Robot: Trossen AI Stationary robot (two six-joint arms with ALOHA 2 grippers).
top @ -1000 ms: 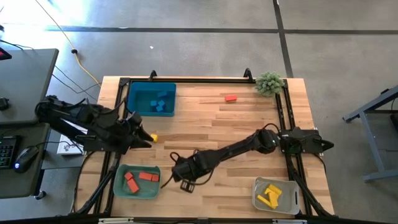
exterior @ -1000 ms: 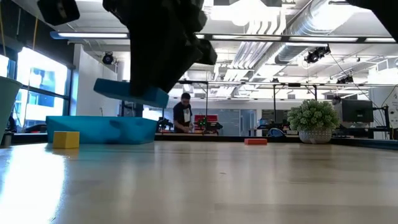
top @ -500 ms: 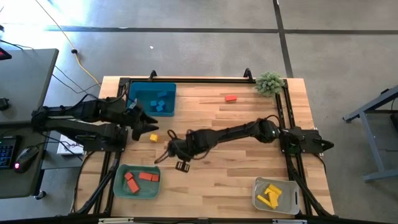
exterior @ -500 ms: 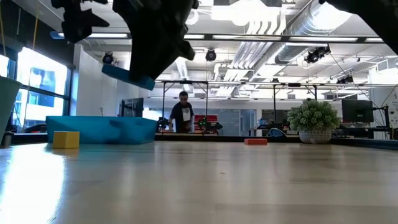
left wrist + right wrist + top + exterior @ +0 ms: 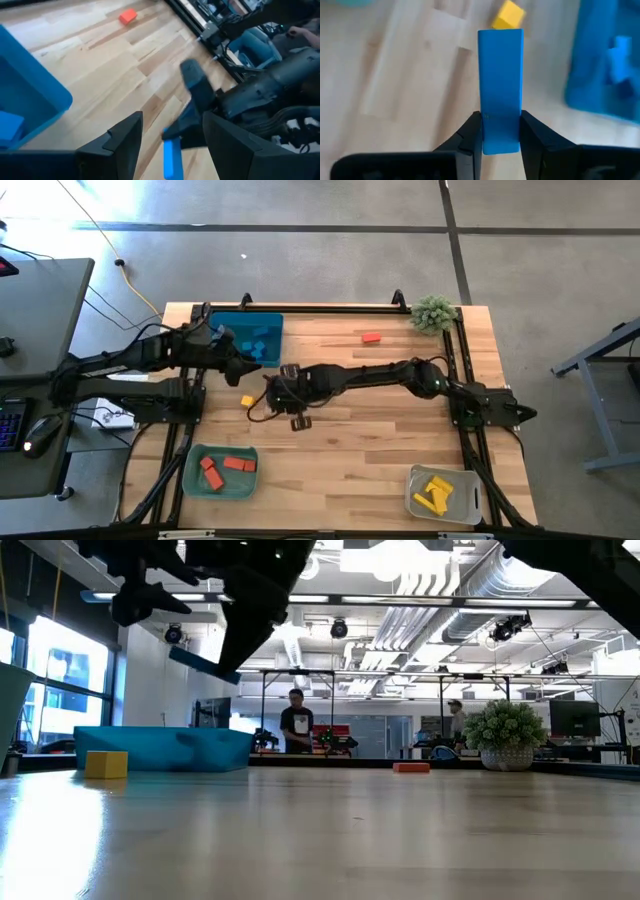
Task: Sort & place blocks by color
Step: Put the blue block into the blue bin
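Lengthwise, blue bar (image 5: 500,90) juts from right pincer (image 5: 501,131), airborne.

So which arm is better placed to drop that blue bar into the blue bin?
The right: its claw already grips the flat blue bar, near the blue plastic bin. The left claw holds nothing.

The pale, smooth wooden-plank worktop (image 5: 380,430) with visible grain and a faint sheen carries a glossy blue plastic bin (image 5: 243,338), while the smooth, matt blue bar-shaped block (image 5: 500,90) sits between the matt black right pincer (image 5: 501,131) fingers.
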